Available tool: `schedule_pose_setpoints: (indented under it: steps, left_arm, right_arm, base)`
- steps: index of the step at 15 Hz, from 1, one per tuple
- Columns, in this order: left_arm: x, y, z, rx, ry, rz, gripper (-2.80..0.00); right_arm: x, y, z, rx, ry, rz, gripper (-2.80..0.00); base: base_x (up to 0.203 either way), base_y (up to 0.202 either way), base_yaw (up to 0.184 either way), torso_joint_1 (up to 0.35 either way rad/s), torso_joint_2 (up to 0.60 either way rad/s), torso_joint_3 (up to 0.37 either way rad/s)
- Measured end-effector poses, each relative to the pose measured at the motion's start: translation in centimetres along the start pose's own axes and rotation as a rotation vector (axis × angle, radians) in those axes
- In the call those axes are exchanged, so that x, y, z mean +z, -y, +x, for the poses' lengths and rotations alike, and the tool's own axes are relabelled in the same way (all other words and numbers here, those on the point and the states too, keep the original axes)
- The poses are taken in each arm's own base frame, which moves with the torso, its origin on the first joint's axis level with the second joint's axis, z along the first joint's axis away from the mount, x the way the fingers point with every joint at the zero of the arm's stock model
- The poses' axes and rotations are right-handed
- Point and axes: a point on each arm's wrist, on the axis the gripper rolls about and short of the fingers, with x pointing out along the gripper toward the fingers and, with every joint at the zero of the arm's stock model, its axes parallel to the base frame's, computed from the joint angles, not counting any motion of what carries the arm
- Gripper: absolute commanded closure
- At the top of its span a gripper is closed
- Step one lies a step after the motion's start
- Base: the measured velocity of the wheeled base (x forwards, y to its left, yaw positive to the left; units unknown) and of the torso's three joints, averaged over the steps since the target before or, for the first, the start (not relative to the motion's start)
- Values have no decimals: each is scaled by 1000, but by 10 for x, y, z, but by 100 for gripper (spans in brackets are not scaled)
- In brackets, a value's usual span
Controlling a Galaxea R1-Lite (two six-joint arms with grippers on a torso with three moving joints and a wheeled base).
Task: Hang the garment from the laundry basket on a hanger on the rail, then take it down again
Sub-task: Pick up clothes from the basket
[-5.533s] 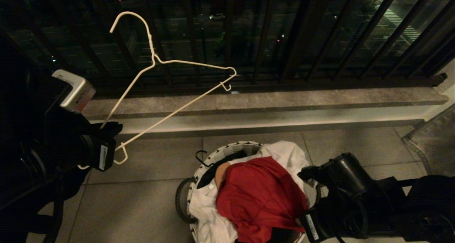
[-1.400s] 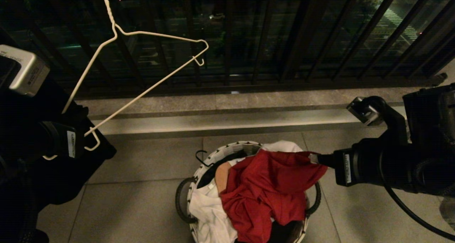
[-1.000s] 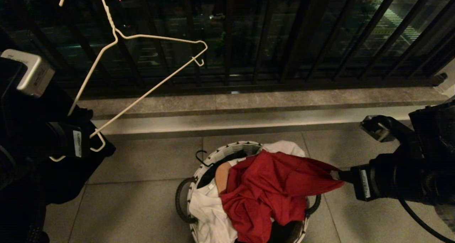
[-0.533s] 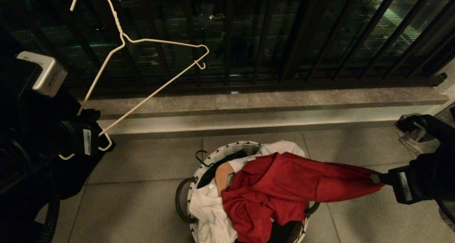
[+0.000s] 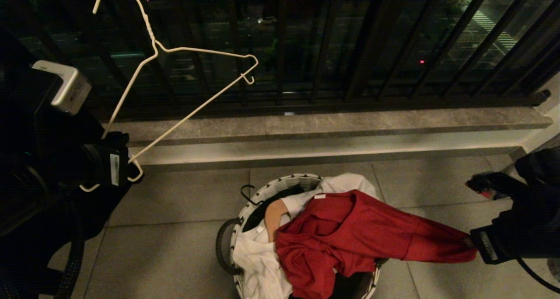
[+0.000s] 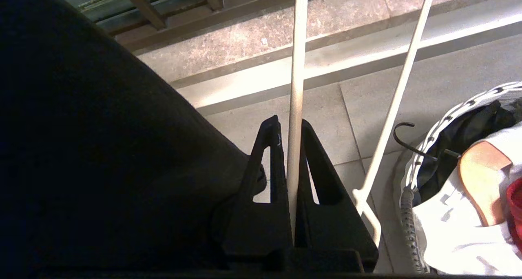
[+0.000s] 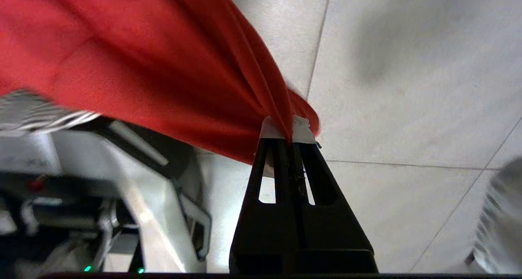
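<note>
The red garment (image 5: 350,238) lies half in the round laundry basket (image 5: 271,189) at the bottom middle of the head view. One end of it is stretched out to the right over the floor. My right gripper (image 5: 470,243) is shut on that end; in the right wrist view (image 7: 287,138) the red cloth (image 7: 163,63) is pinched between the fingertips. On the left, my left gripper (image 5: 124,152) is shut on a side wire of the thin white hanger (image 5: 192,50), which points up toward the railing. The left wrist view shows the wire (image 6: 297,67) clamped between the fingers (image 6: 291,124).
A white shirt (image 5: 258,264) and a wooden hanger end (image 5: 272,216) lie in the basket under the red one. A dark railing (image 5: 350,41) and a stone kerb (image 5: 332,128) run across the back. Grey floor tiles (image 5: 175,246) surround the basket.
My right gripper has drawn the garment's end out of the basket to the right and slightly up, stretching the cloth. The left gripper and hanger have shifted slightly up.
</note>
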Motion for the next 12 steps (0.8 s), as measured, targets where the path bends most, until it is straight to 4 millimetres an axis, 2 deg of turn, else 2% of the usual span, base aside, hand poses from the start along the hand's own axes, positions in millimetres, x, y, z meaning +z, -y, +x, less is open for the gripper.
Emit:
schedule_pose_setpoints:
  steps: [2, 4, 9, 10, 12]
  left_arm:
    - [1, 1, 2, -1, 1, -1, 0]
    - [1, 2, 6, -2, -6, 2, 0]
    - [2, 4, 10, -4, -12, 5, 0]
    - [2, 4, 11, -3, -12, 8, 0]
    - [3, 4, 11, -3, -10, 11, 0]
  right_arm:
    - [-9, 6, 17, -16, -39, -16, 0]
    - [-18, 7, 26, -2, -74, -15, 0]
    - [-29, 2, 34, 96, -82, -17, 0]
    - [-29, 1, 34, 102, -84, -20, -280]
    - [-29, -1, 34, 106, -83, -25, -280]
  base:
    - [0, 0, 0, 0, 0, 0]
    - [0, 0, 0, 0, 0, 0]
    - [0, 0, 0, 0, 0, 0]
    - [0, 0, 0, 0, 0, 0]
    - [0, 0, 0, 0, 0, 0]
